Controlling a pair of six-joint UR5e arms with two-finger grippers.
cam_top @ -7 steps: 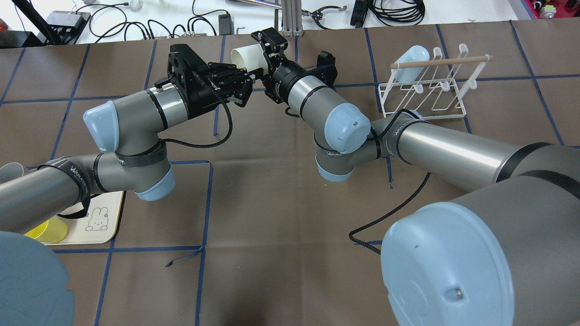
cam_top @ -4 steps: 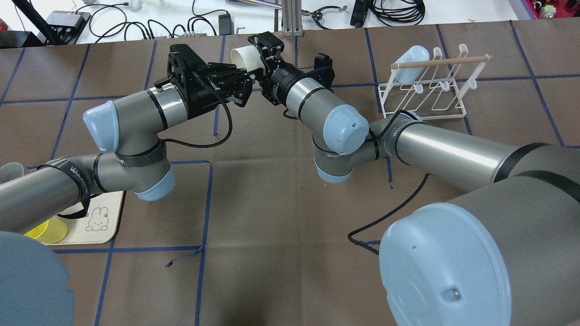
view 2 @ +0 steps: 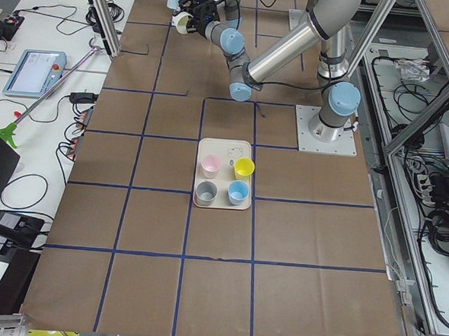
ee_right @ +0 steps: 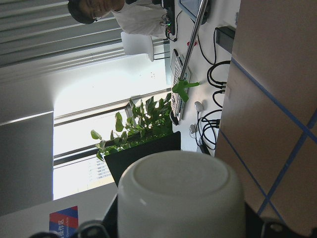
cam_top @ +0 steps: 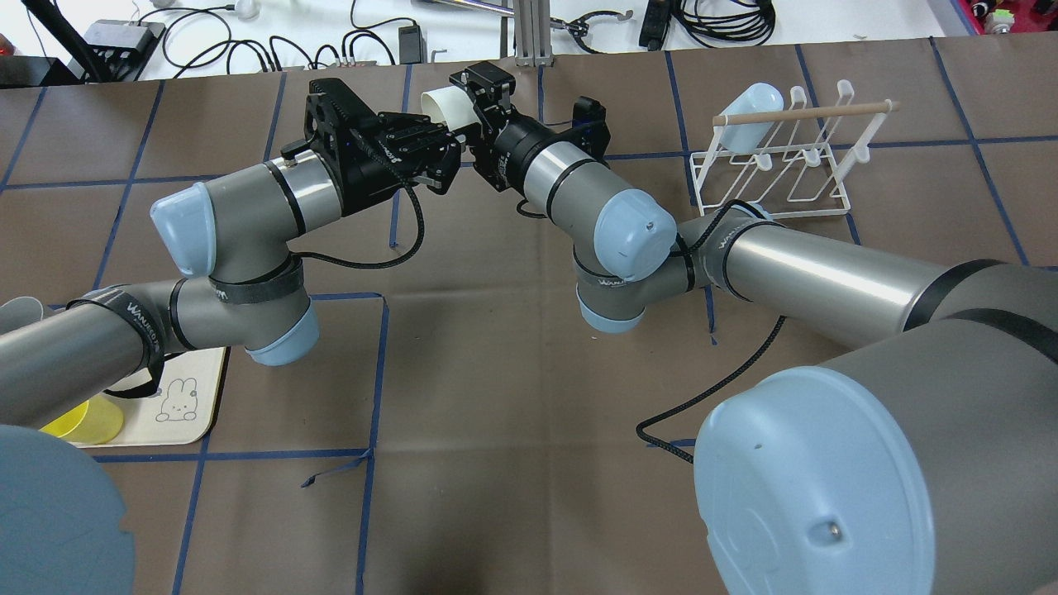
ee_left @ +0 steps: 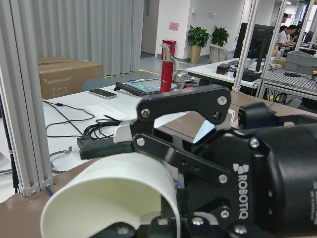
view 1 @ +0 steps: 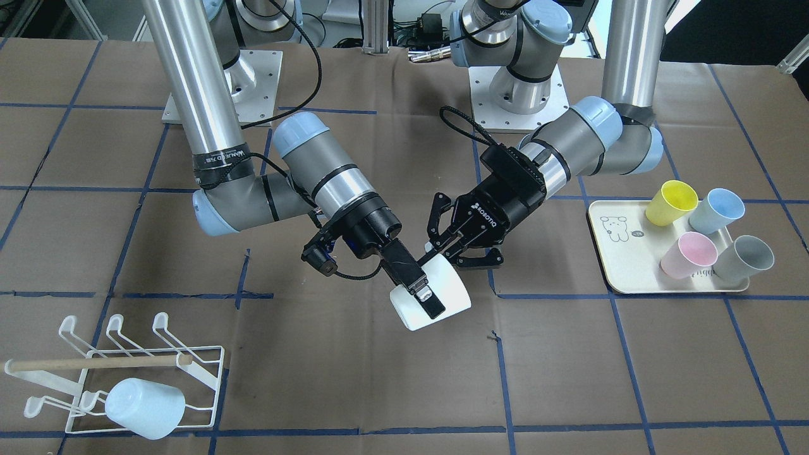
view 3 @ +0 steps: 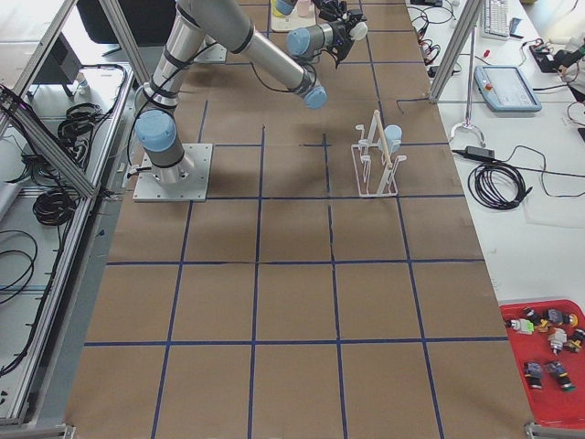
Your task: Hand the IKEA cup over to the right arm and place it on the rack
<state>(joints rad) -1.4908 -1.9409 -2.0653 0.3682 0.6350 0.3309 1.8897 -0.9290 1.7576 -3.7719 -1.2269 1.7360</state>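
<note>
We see a plain white plastic cup (view 1: 455, 291), a white wire rack (view 1: 95, 364) at eight o'clock, brown blue-gridded table paper (view 1: 600, 379).

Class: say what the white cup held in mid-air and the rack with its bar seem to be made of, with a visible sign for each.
White cup: likely plastic; smooth, opaque, softly matte, with a thin even wall. Rack: seemingly metal wire with a white coating; thin bent rods of uniform colour. Its dowel bar: looks like pale unfinished wood, tan and dull.
</note>
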